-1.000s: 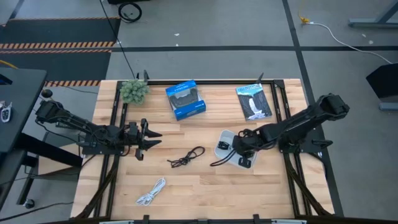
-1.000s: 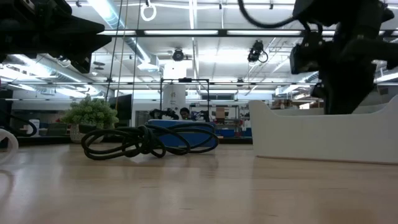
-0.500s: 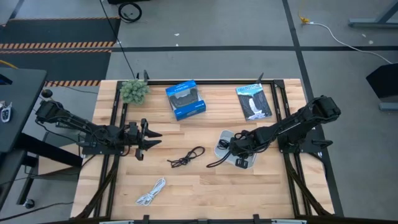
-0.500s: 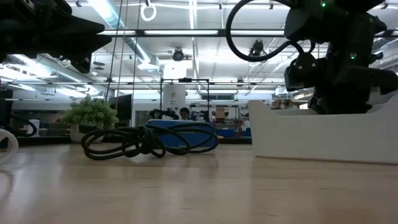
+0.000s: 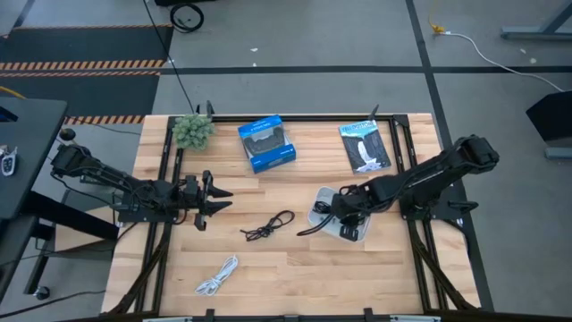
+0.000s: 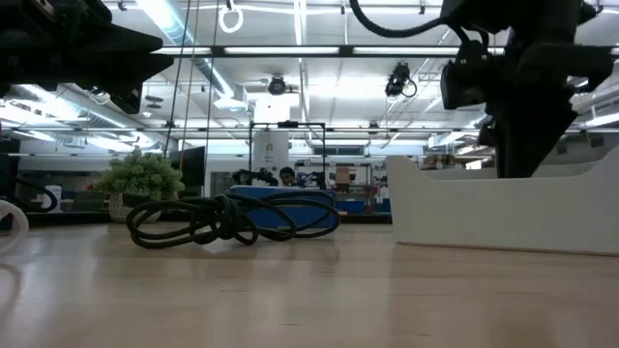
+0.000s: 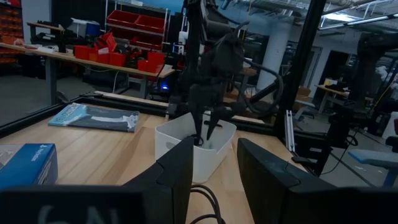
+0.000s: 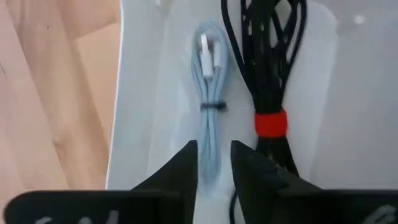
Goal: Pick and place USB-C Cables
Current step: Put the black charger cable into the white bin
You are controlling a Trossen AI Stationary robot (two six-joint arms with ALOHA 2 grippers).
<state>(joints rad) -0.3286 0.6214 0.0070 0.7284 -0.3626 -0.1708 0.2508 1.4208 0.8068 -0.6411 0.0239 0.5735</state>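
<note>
A white tray (image 5: 322, 199) sits right of the table's middle. In the right wrist view a silvery grey-blue cable (image 8: 210, 106) and a black cable with a red tie (image 8: 270, 74) lie side by side on the tray's floor (image 8: 143, 93). My right gripper (image 5: 344, 213) points down into the tray, open by a narrow gap, over the grey-blue cable's end (image 8: 212, 163). A black coiled cable (image 5: 268, 225) lies on the wood mid-table. The white cable (image 5: 217, 275) lies near the near edge. My left gripper (image 5: 213, 193) waits at the left, open.
A small green plant (image 5: 192, 131), a blue box (image 5: 266, 143) and a dark flat packet (image 5: 365, 146) stand along the far edge. A black frame runs along the table's left and right sides. Bare wood lies between the black cable and the near edge.
My right gripper dipped lower and a little toward the table's left over the tray, then rose and drew back to about where it stood a second ago. The cables on the table and my left arm have kept still.
</note>
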